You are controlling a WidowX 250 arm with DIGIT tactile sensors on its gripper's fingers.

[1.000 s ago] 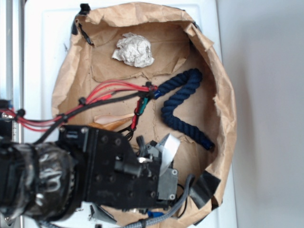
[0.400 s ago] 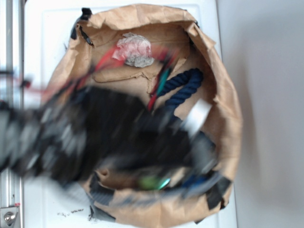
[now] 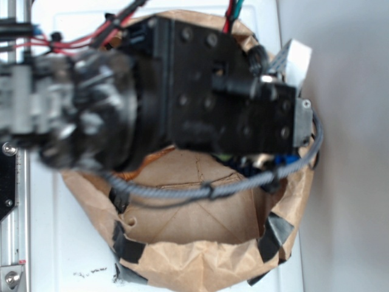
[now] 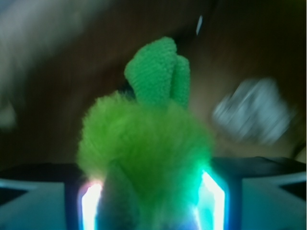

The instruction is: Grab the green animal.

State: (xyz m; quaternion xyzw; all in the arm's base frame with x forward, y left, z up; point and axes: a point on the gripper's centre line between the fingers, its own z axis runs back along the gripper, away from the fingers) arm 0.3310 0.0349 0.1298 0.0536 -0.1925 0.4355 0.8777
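The green animal [image 4: 146, 139] fills the middle of the wrist view, a fuzzy lime-green body with two knitted lobes sticking up. My gripper [image 4: 151, 201] is shut on it, and its lit fingers [image 4: 213, 199] press both sides of the fur. From the exterior camera, the black arm and wrist block [image 3: 231, 103] hang large over the far half of the brown paper bag [image 3: 200, 267]. They hide the jaws and the toy beneath them.
A blurred off-white paper ball [image 4: 252, 117] lies beyond the toy to the right. The bag's rim carries black tape patches [image 3: 276, 234]. A grey cable [image 3: 182, 191] loops below the arm. A metal rail [image 3: 9, 243] runs along the left edge.
The arm swung from the bag's near left up to its far side and now looms larger. It now covers the paper ball and blue rope.
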